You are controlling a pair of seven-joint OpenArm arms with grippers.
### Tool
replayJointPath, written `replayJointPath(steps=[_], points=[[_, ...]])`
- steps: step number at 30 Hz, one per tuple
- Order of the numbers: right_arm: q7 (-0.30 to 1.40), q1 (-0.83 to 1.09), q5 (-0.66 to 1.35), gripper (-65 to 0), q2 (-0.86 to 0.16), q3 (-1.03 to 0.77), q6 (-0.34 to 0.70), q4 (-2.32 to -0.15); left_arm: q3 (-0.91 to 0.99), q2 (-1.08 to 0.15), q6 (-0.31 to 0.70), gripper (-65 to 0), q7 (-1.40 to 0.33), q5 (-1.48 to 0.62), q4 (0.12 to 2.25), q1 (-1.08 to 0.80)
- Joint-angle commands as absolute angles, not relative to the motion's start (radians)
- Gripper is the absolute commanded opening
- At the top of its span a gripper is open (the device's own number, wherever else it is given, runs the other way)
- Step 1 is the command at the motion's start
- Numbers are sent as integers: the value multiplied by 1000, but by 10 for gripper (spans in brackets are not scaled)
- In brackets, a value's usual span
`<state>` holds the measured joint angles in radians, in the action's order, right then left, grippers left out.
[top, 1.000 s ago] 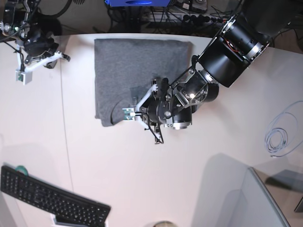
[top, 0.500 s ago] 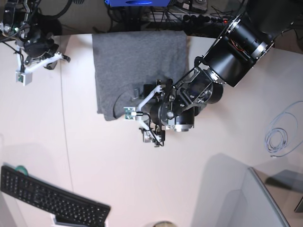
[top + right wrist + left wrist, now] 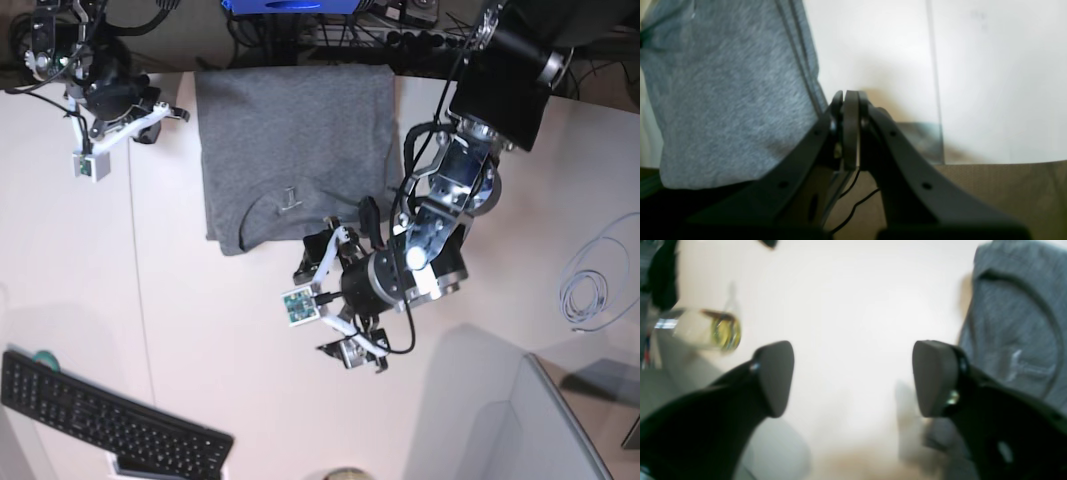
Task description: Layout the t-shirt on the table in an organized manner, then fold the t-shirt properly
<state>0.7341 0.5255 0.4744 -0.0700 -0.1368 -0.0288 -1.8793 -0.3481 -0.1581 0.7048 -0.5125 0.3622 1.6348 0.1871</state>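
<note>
From the base view I see the t-shirt [image 3: 295, 150] lying on the white table [image 3: 200, 340], folded in lengthwise into a tall grey rectangle. Its far edge sits at the back rim of the table, and the neckline with its small tag faces the near edge.

My left gripper [image 3: 334, 305] hangs just off the shirt's near right corner, above bare tabletop. In the left wrist view its two dark fingers [image 3: 773, 376] stand wide apart with nothing between them, and the grey collar lies off to one side of them.

My right gripper [image 3: 168, 112] sits beside the shirt's far left corner. The right wrist view shows its jaws pressed together, empty, with the shirt's hemmed edge just beside them.

A black keyboard [image 3: 105, 420] lies at the near left of the table, and a coiled pale cable [image 3: 590, 290] lies at the far right, both well apart from the shirt.

I judge the layout and the side folds done, with no fold left to make. The next move likely calls for both claws to draw back and leave the folded shirt as it lies.
</note>
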Motion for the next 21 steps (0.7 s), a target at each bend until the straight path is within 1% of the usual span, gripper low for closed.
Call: replayJointPath(steps=[1, 2, 3, 5, 9, 13, 17, 21], points=[[717, 524, 484, -650, -74, -125, -25, -1914, -308, -179, 698, -263, -507, 358, 1689, 148], [717, 526, 484, -650, -74, -116, -25, -1920, -280, -183, 698, -342, -507, 354, 1721, 105], [717, 526, 484, -650, -76, -110, -25, -1923, -246, -185, 698, -434, -507, 338, 1750, 64], [717, 526, 484, -650, -76, -107, -25, -1933, -174, -189, 698, -650, -507, 266, 1802, -19], [714, 538, 483, -650, -88, -108, -25, -1948, 39, -223, 698, -650, -507, 76, 1844, -166], [639, 595, 483, -650, -189, -110, -27, -1959, 239, -283, 698, -650, -507, -142, 1844, -329], [588, 734, 483, -650, -295, -113, -31, -1986, 312, -348, 698, -650, -506, -272, 1837, -512], [513, 897, 483, -650, -321, -113, -31, -1983, 315, -355, 698, -650, -484, -242, 1788, -665]])
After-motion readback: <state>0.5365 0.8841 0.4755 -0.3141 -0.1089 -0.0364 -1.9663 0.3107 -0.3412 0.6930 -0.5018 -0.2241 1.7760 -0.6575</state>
